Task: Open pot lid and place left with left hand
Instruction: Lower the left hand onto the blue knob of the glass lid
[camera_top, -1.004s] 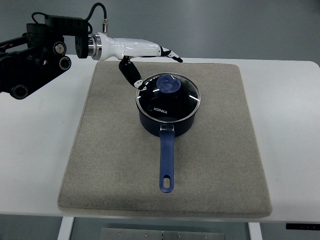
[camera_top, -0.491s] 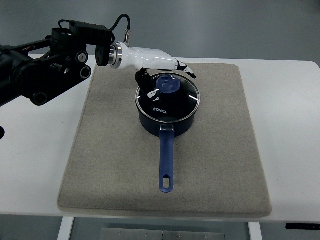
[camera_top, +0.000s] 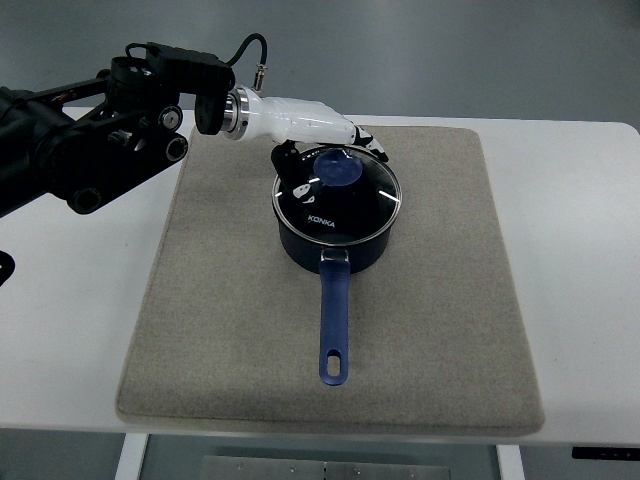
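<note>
While the glass lid (camera_top: 338, 193) is seen seated on the dark blue pot (camera_top: 335, 245), its blue knob (camera_top: 335, 170) sits at the far side of centre, and white lettering can be read on the glass nearer the camera; the pot is placed on the far middle part of the grey mat (camera_top: 420, 330), with its long blue handle (camera_top: 334, 320) pointed straight toward the camera and ending in a hanging hole. The left hand (camera_top: 322, 150) is reached in from the upper left, its white shell laid over the far rim of the lid; the dark thumb (camera_top: 292, 172) is bent down at the left of the knob, and the other fingers (camera_top: 366, 142) are curved past the knob's far right side, so the knob is bracketed widely; whether the knob is actually pinched cannot be told. Compared with half a second ago, the hand has been lowered and drawn slightly closer onto the knob, the fingertips being tucked in tighter; the lid and pot are found where they were. The mat is laid on a white table (camera_top: 70, 330); the black arm linkage (camera_top: 90, 140) is spread over the table's far left corner.
</note>
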